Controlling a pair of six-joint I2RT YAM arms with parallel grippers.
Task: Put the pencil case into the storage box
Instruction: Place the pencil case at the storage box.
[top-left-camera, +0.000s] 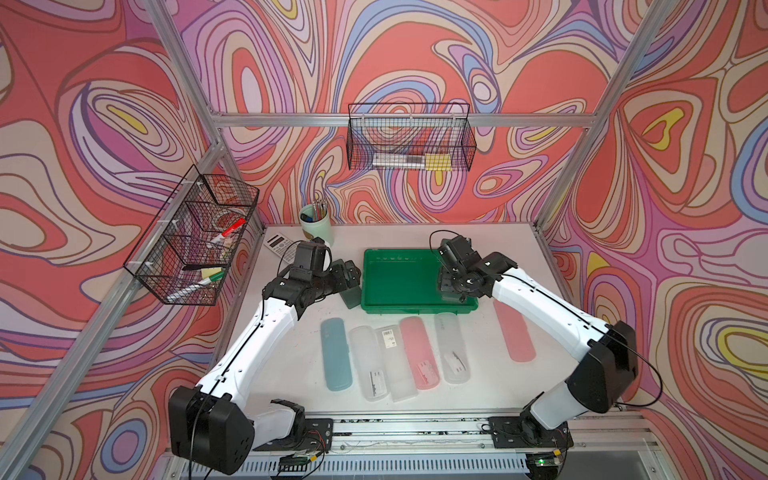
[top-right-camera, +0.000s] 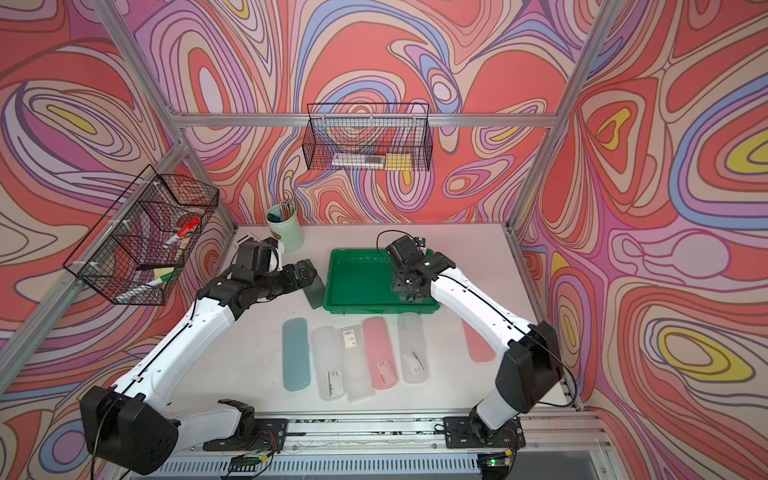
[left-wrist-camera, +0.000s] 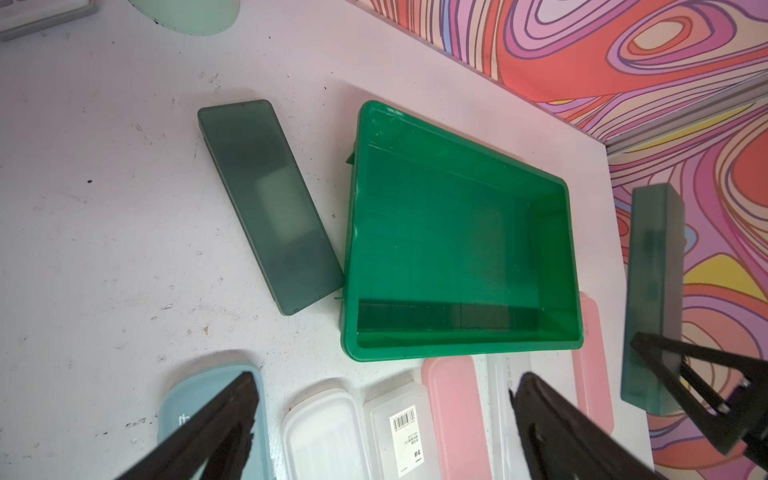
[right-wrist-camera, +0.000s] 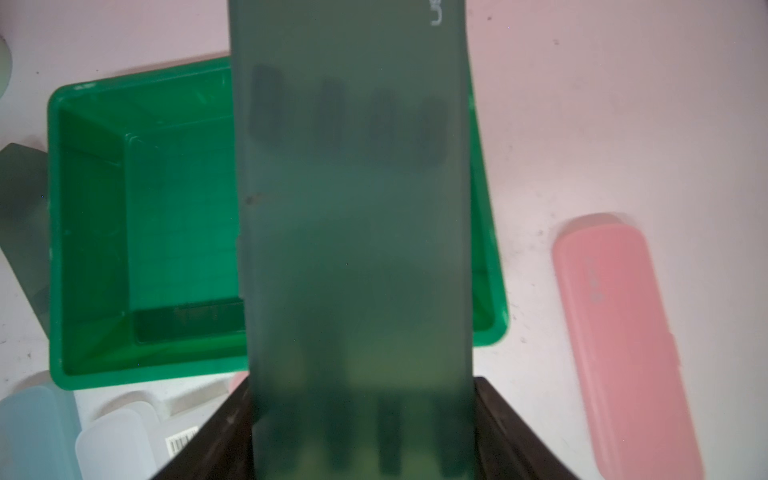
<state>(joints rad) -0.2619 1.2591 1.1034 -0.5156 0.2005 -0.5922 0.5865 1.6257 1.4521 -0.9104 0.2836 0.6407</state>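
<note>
Between the jaws of the right end effector (top-left-camera: 451, 288), clenched on one end of it, the dark green pencil case (right-wrist-camera: 357, 228) hung above the storage box (top-left-camera: 415, 309), over the side nearer that arm and not yet inside. Lowering and letting go were, I judged, left to do. The box floor was bare, so only the raised rim needed care. The left end effector (left-wrist-camera: 386, 378) stood released near the opposite rim, over a second dark green case (left-wrist-camera: 270, 203) on the surface (left-wrist-camera: 104, 208).
</note>
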